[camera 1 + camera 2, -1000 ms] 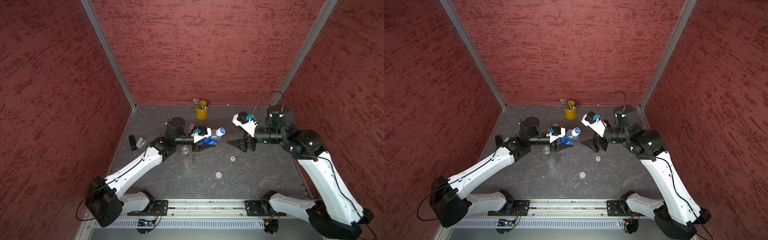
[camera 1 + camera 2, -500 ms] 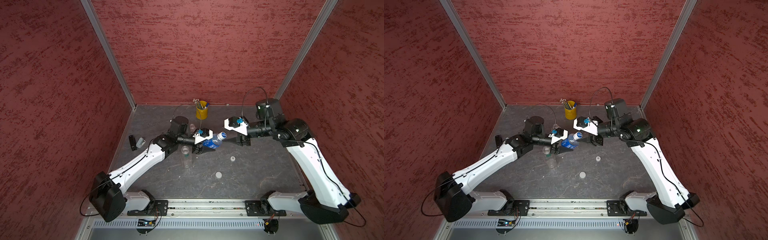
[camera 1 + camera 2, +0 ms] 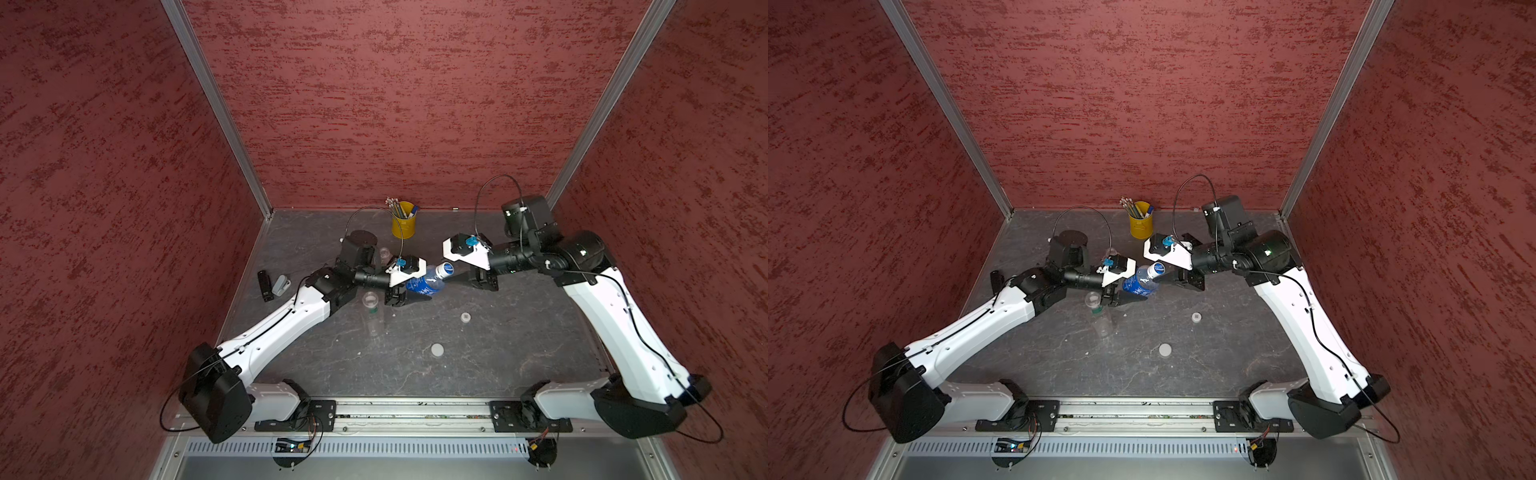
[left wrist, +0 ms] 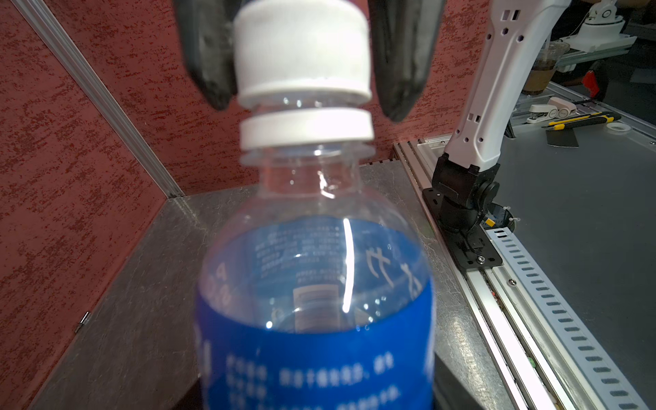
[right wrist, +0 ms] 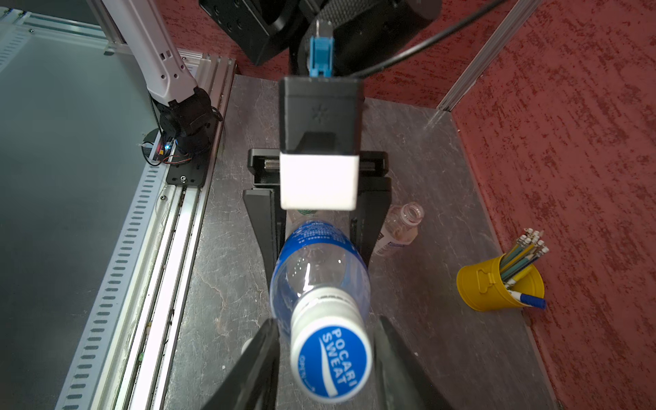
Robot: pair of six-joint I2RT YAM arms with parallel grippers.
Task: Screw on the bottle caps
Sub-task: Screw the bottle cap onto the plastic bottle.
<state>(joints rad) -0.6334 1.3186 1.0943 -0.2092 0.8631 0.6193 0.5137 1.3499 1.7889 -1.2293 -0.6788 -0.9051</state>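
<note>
My left gripper (image 3: 419, 287) is shut on the blue-labelled bottle (image 3: 424, 282) (image 4: 312, 284), held tilted above the table. Its blue-and-white cap (image 3: 446, 269) (image 5: 332, 362) sits on the neck and points at my right gripper (image 3: 451, 279) (image 5: 327, 321). That gripper is open, its black fingers (image 4: 397, 60) flanking the cap with narrow gaps. A clear bottle with a green neck band (image 3: 371, 309) stands uncapped below my left wrist. The white-labelled bottle (image 5: 399, 227) stands behind it. A small white cap (image 3: 465, 317) and a wide white cap (image 3: 437, 349) lie on the table.
A yellow pencil cup (image 3: 403, 224) stands at the back wall. A black object (image 3: 264, 285) and a grey one (image 3: 281, 285) lie at the left edge. The arm-base rail (image 3: 415, 411) runs along the front. Red walls close in three sides.
My right gripper has travelled left to the bottle's cap, and its jaws have narrowed around it. The left gripper has kept its hold on the bottle, almost still.
</note>
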